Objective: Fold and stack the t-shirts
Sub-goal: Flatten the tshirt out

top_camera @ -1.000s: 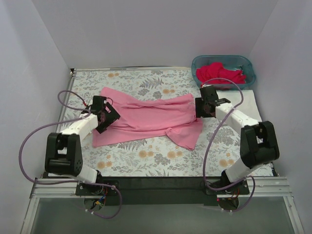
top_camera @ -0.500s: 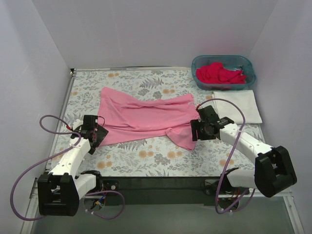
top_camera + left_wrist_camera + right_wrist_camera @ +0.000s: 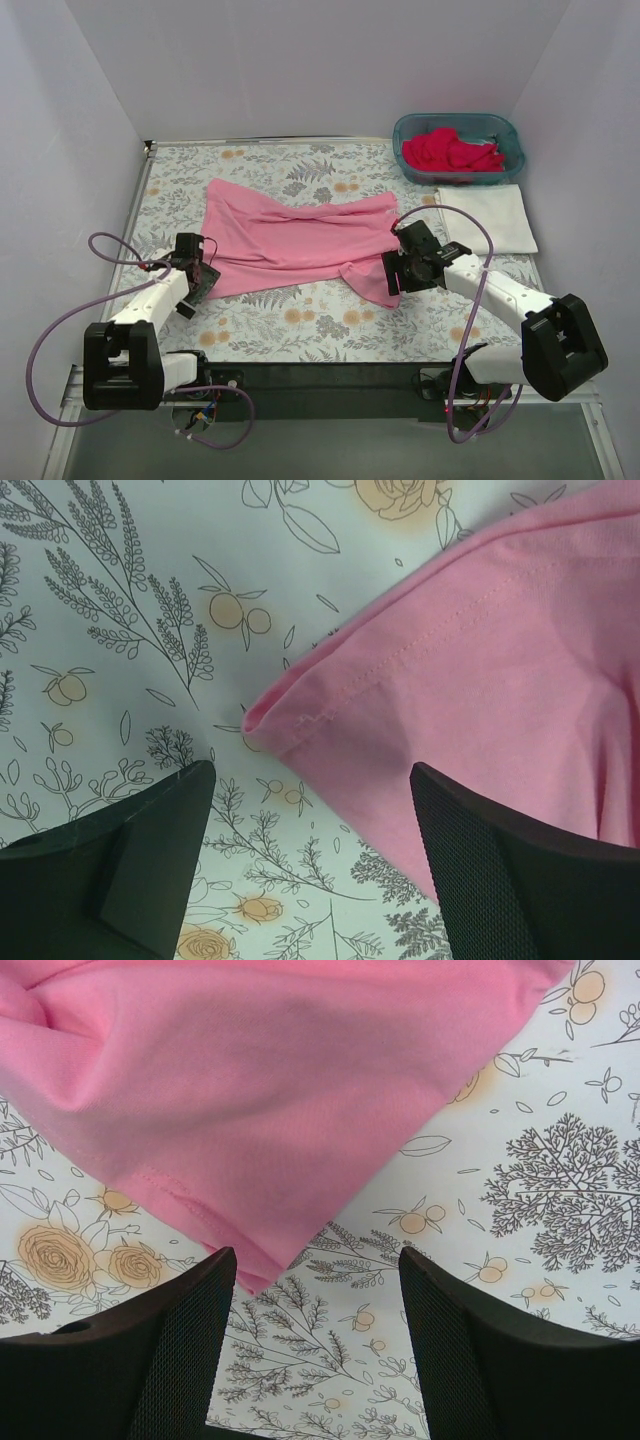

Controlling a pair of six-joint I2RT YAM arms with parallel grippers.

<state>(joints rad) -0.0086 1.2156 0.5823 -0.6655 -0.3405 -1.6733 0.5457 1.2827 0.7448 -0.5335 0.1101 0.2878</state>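
A light pink t-shirt (image 3: 300,240) lies spread and wrinkled on the floral cloth. My left gripper (image 3: 197,280) is open over its near-left corner (image 3: 290,720), with the shirt's edge between the fingers (image 3: 500,870). My right gripper (image 3: 397,272) is open over the near-right corner (image 3: 240,1260) of the same shirt. A folded white t-shirt (image 3: 485,218) lies flat at the right. Deep pink-red shirts (image 3: 450,150) sit bunched in the teal basket (image 3: 511,130).
The grey-and-orange floral cloth (image 3: 330,320) covers the table. White walls close in on the left, back and right. The arm bases and their purple cables sit along the near edge.
Both arms have drawn back toward the near edge over the last second. In the last half second the left gripper moved little and the right gripper shifted slightly left, to the shirt's near-right corner.
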